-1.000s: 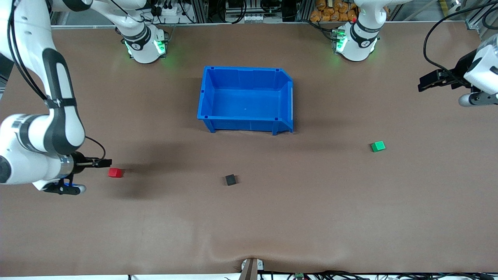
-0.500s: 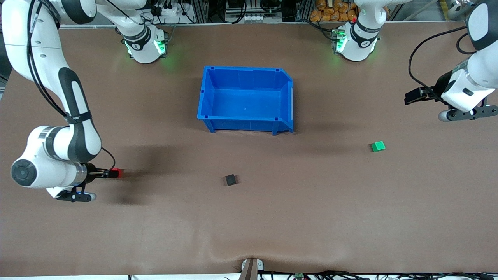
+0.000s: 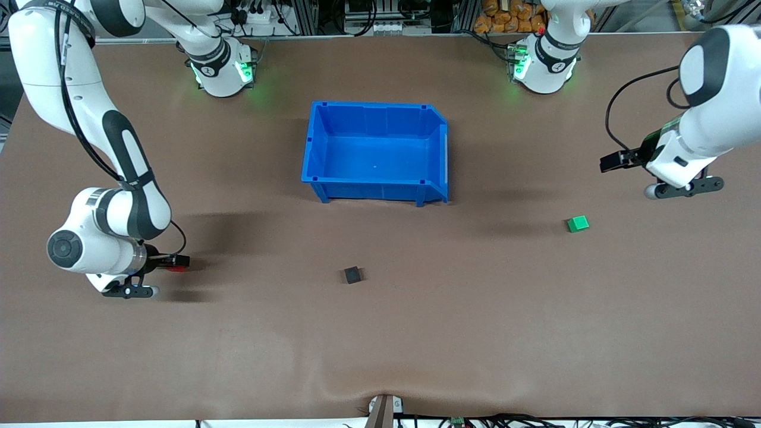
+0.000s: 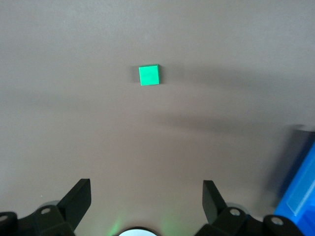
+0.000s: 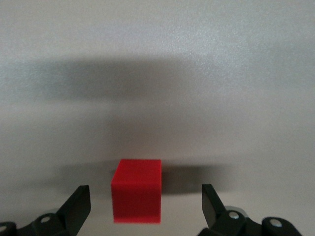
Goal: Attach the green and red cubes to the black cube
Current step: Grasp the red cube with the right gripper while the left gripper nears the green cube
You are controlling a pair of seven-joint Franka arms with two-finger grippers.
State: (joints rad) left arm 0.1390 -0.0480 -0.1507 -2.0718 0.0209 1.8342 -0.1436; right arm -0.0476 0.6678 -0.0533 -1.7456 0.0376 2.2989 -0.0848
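Three cubes and one blue bin [image 3: 374,151] sit on the worktop [image 3: 475,333]. The red cube [image 5: 137,189] lies between the spread fingers of the right end effector [image 3: 178,261] (well in from the worktop's edges). The black cube [image 3: 352,274] sits mid-worktop, open room all round. The left end effector [image 3: 612,161], spread, hovers near the green cube [image 3: 577,223].

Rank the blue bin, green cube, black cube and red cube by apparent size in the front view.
1. blue bin, by far the largest.
2. green cube and black cube: look alike.
Red cube: mostly hidden under the right gripper, so unranked.
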